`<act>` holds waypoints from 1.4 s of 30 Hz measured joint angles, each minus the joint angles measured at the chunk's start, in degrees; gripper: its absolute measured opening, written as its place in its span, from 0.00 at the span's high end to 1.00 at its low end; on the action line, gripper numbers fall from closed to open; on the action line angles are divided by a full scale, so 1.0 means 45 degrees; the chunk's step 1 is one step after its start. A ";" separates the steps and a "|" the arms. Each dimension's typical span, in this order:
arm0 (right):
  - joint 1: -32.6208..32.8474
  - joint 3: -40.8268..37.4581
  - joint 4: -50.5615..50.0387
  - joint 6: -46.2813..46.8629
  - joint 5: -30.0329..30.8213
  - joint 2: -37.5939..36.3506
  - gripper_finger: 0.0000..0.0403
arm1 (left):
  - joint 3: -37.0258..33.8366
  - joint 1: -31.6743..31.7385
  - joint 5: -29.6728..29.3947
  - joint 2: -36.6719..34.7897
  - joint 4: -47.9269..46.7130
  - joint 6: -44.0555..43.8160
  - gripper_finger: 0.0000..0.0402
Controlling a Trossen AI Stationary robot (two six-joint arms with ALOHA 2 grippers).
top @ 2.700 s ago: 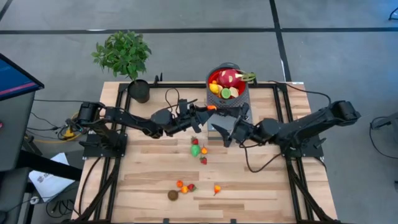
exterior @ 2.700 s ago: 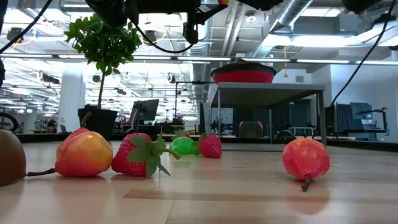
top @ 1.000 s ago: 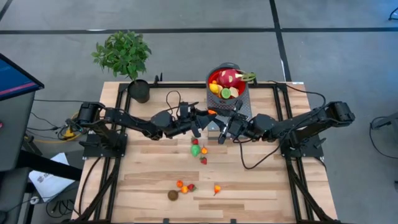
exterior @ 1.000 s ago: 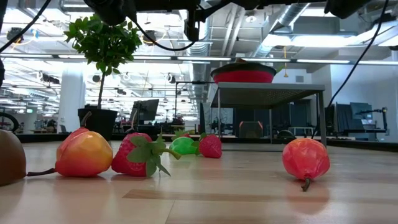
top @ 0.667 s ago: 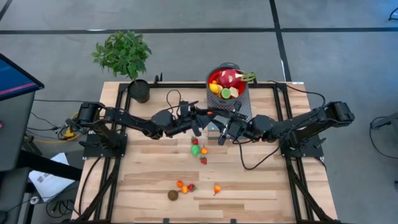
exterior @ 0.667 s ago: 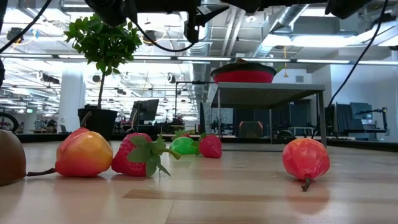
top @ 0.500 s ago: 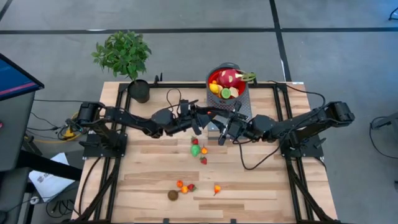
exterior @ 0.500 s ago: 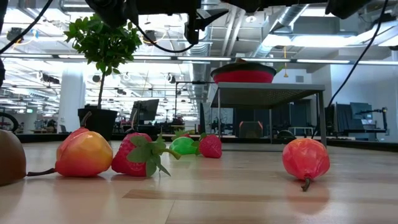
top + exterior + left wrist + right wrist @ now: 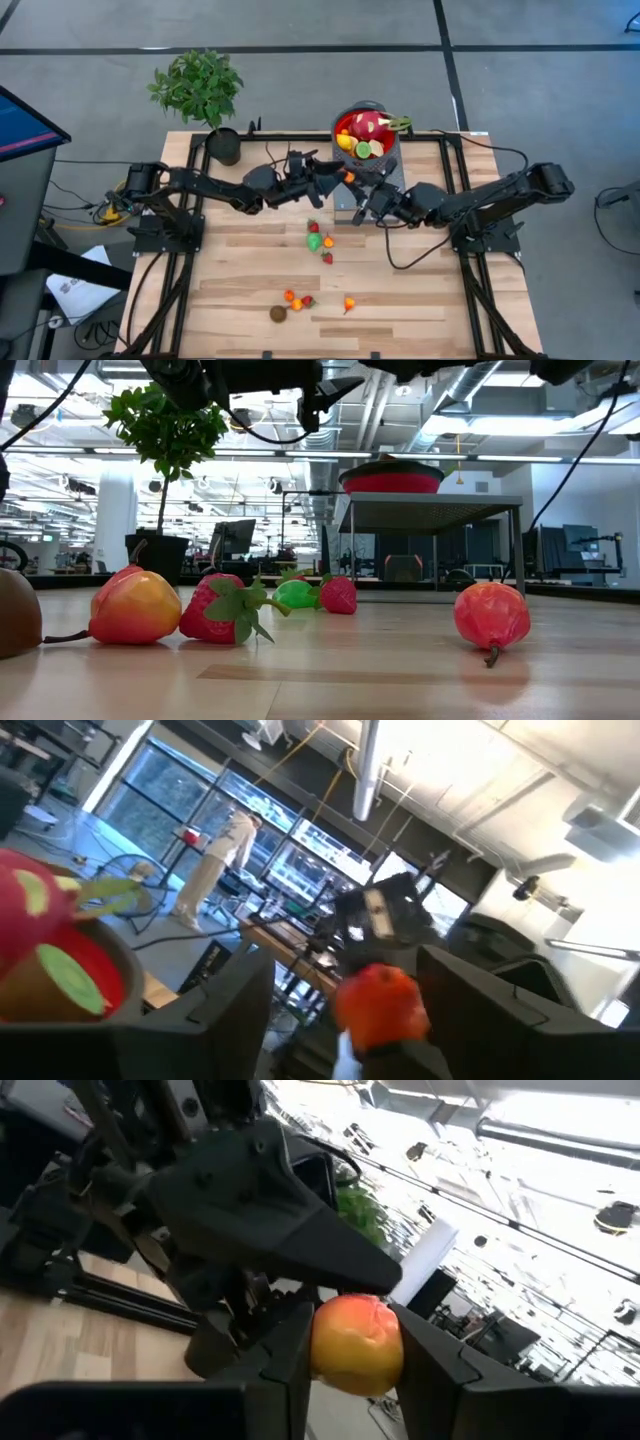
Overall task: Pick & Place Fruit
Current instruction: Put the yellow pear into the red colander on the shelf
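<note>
In the high view, loose fruit is lying nearest the front edge of the counter (image 9: 250,300): a brown fruit (image 9: 277,313), small orange and red pieces (image 9: 296,298) and one more piece (image 9: 348,303) at about 6 o'clock from the two pincers. A green fruit (image 9: 315,241) with red pieces beside it is sitting nearer mid-counter.

Above these, the pincers are meeting tip to tip. The right pincer (image 9: 352,192) is clamping an orange-red fruit (image 9: 357,1343) between its fingers. The left pincer (image 9: 338,171) is standing wide, with that fruit (image 9: 380,1008) showing between its spread fingers but apparently not gripped.

The controlling relation: the red bowl (image 9: 342,125), already carrying a dragon fruit (image 9: 368,127) and other pieces, is lying at about 12 to 1 o'clock from the right pincer, close by, on a raised stand. The right arm is judged responsible for delivery.
</note>
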 joint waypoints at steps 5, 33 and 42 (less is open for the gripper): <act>0.0000 0.0005 -0.1010 0.0107 0.0631 -0.0554 0.74 | 0.0000 0.0351 0.0120 -0.0030 0.0071 0.0002 0.42; -0.1044 0.0000 -1.0362 0.5596 0.2423 -0.4617 0.74 | -0.0010 0.0622 0.1989 -0.2907 -0.2057 0.3002 0.43; -0.2283 0.0000 -1.1666 0.6113 0.2273 -0.4716 0.74 | -0.0010 0.0622 0.1982 -0.2905 -0.2055 0.3002 0.43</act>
